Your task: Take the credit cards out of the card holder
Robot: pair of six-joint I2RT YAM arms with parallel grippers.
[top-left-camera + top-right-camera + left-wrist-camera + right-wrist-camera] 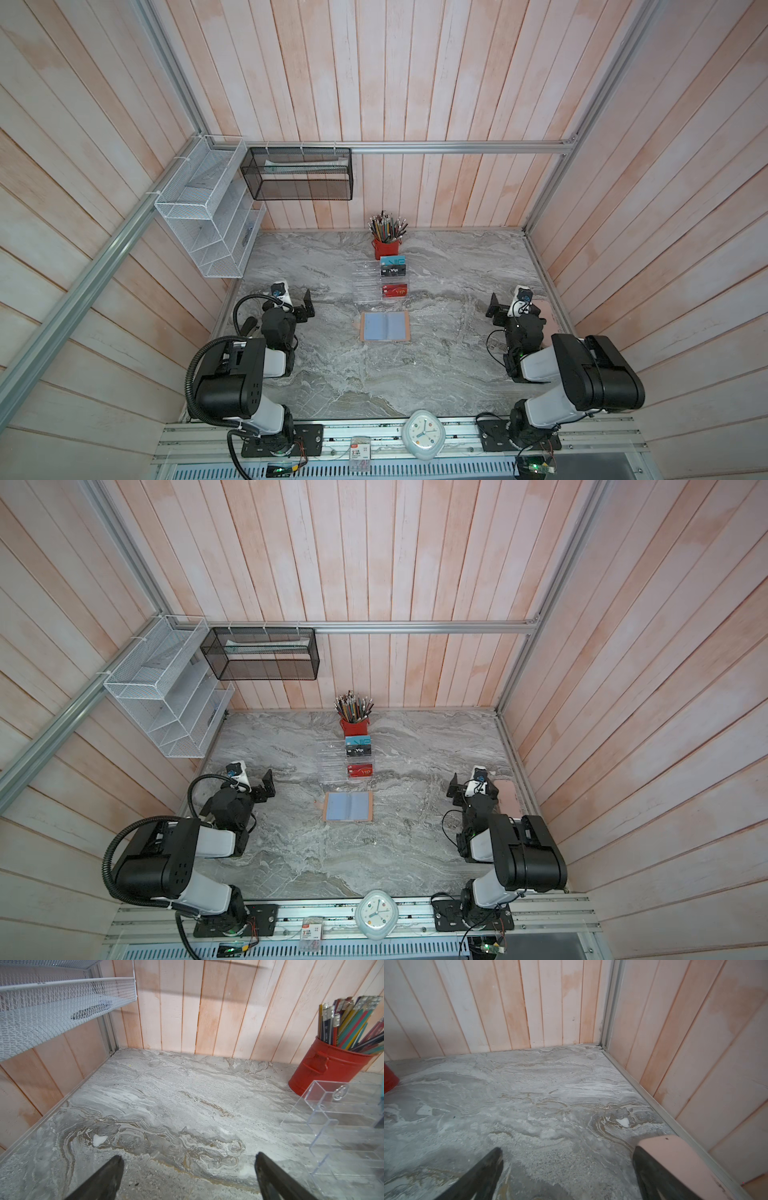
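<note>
Left gripper (189, 1159): jaws wide apart, nothing held.
Right gripper (568, 1151): jaws wide apart, nothing held.
Card holder (385, 326): centre of table (332, 374), between grippers; open flat; tan-pink border, pale blue sleeves.
Rack (365, 279): clear, tiered, behind card holder; contains teal card (392, 261), black card (392, 271), red card (395, 291).
Bucket (386, 249): red, behind rack; contains pencils (388, 226).
</note>
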